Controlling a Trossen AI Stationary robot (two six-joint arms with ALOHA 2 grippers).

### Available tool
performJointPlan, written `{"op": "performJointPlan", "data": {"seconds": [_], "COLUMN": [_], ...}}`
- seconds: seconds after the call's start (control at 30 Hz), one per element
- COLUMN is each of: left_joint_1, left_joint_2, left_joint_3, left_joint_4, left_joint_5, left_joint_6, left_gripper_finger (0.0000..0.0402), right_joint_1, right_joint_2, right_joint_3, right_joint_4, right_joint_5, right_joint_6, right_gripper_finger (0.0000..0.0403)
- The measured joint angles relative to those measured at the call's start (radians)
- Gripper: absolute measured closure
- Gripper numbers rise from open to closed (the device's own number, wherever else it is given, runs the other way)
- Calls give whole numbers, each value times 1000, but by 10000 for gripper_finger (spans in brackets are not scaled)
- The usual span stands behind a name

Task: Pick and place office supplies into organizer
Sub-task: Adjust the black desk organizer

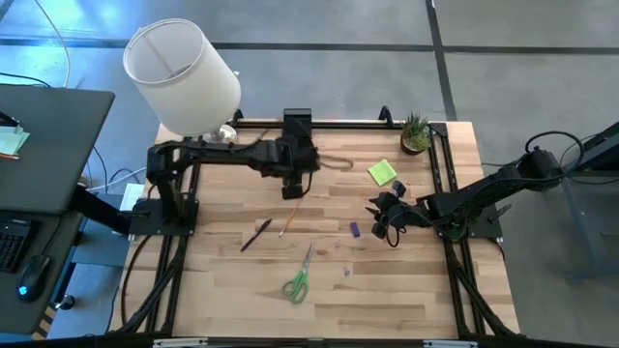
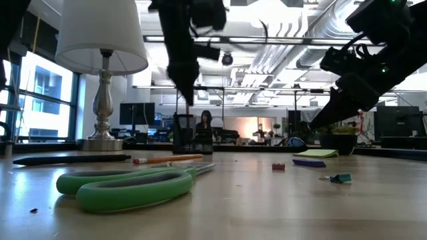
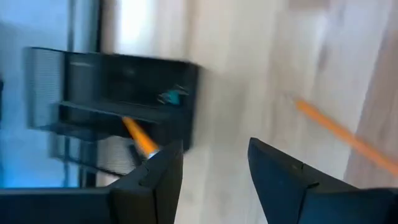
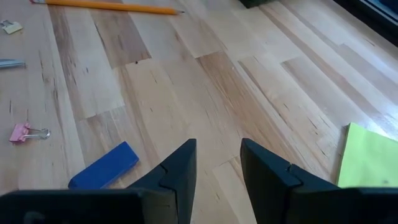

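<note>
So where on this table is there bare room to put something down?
The near strip below the scissors is bare wood, as is the side left of the dark pen. It is crowded around the right gripper, sticky-note pad and purple block.

This is an open-plan office or lab floor. Exposed silver ducts and strip lights run across the ceiling, and rows of monitors fill the room behind, where a person sits at a workstation. The wooden tabletop stands on a grey concrete floor beside a dark desk carrying a keyboard and mouse.
</note>
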Motion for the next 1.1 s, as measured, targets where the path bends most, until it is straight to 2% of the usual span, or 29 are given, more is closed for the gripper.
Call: {"op": "performJointPlan", "data": {"seconds": [0.2,0.37,0.57,0.87,1.1], "left_joint_1": [108,212,296,308,309], "left_joint_2": [-26,-14,33,131,155], "left_joint_3": [107,126,115,116,117], "left_joint_4": [71,100,67,85,103], "left_joint_5": [54,169,200,151,116], "left_joint_6": [-216,-258,-304,-310,-309], "left_gripper_finger": [234,234,234,234,234], "right_joint_1": [0,0,0,0,0], "right_joint_2": [0,0,0,0,0], "right_joint_3": [0,0,0,0,0], "right_joint_4": [14,14,12,-2,-4], "right_joint_5": [-4,-40,-45,-40,-33], "right_joint_6": [-1,0,-1,-12,-17], "right_gripper_finger": [286,286,286,286,286]}}
